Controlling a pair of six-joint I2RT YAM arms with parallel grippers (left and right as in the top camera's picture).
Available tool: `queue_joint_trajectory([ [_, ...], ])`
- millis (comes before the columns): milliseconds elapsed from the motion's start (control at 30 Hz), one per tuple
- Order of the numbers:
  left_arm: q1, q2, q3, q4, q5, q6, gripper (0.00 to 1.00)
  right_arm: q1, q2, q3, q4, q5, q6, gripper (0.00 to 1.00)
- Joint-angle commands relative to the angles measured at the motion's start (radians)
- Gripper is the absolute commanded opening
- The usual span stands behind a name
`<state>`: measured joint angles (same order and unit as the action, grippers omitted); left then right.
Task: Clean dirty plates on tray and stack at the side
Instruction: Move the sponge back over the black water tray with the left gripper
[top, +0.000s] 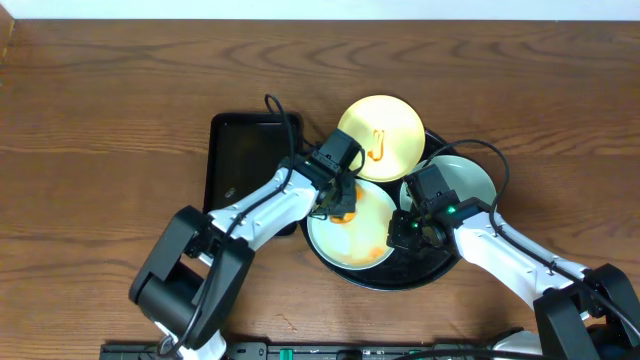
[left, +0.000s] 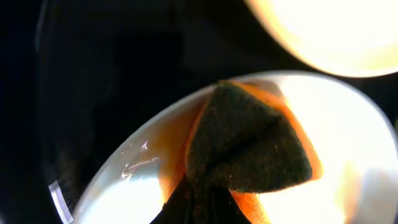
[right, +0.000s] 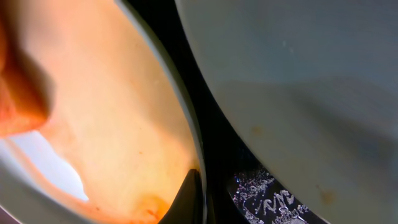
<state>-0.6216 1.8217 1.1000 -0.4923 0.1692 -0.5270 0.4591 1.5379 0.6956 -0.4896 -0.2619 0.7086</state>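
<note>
Three plates lie on the round black tray (top: 437, 268). The pale yellow plate (top: 381, 137) at the back carries an orange squiggle. On the right is a blue-green plate (top: 462, 180). The front plate (top: 352, 250) is smeared with orange sauce. My left gripper (top: 340, 203) is shut on a sponge (left: 249, 143) with a dark face and orange body, pressed onto the front plate (left: 118, 193). My right gripper (top: 405, 230) is shut on that plate's right rim (right: 198, 149), one finger (right: 189, 199) lying inside the rim.
A smaller rectangular black tray (top: 240, 160) lies left of the round tray, under my left arm. Wet droplets (right: 267, 196) sit on the round tray between the front and right plates. Bare wooden table surrounds both trays.
</note>
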Motion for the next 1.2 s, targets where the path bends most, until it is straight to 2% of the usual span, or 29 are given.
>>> queue_joint_trajectory([
  [0,0.01,-0.061,-0.005,-0.07,-0.053,-0.008,0.07,0.014,0.007,-0.026,-0.019,-0.019,-0.007,0.01],
  [133,0.01,-0.109,-0.005,-0.13,-0.096,-0.008,0.07,0.014,0.007,-0.026,-0.019,-0.019,-0.007,0.01],
  [433,0.01,-0.227,-0.005,-0.161,-0.126,0.019,0.08,0.014,0.007,-0.026,-0.018,-0.019,-0.007,0.01],
  [467,0.011,-0.245,-0.005,-0.178,-0.143,0.019,0.07,0.014,0.007,-0.026,-0.016,-0.019,-0.008,0.03],
  [567,0.025,-0.291,-0.005,-0.221,-0.195,0.02,0.08,0.014,0.007,-0.026,-0.011,-0.019,-0.022,0.19],
  [667,0.061,-0.323,-0.005,-0.254,-0.239,0.022,0.07,0.014,0.007,-0.026,0.005,-0.019,-0.042,0.2],
  [767,0.109,-0.329,-0.006,-0.27,-0.241,0.022,0.08,0.014,0.007,-0.026,0.017,-0.019,-0.055,0.16],
  [900,0.2,-0.325,-0.017,-0.27,-0.242,0.022,0.08,0.014,0.007,-0.026,0.044,-0.019,-0.106,0.01],
  [1167,0.326,-0.325,-0.051,-0.27,-0.241,0.022,0.08,0.014,0.005,-0.025,0.09,-0.019,-0.175,0.01],
])
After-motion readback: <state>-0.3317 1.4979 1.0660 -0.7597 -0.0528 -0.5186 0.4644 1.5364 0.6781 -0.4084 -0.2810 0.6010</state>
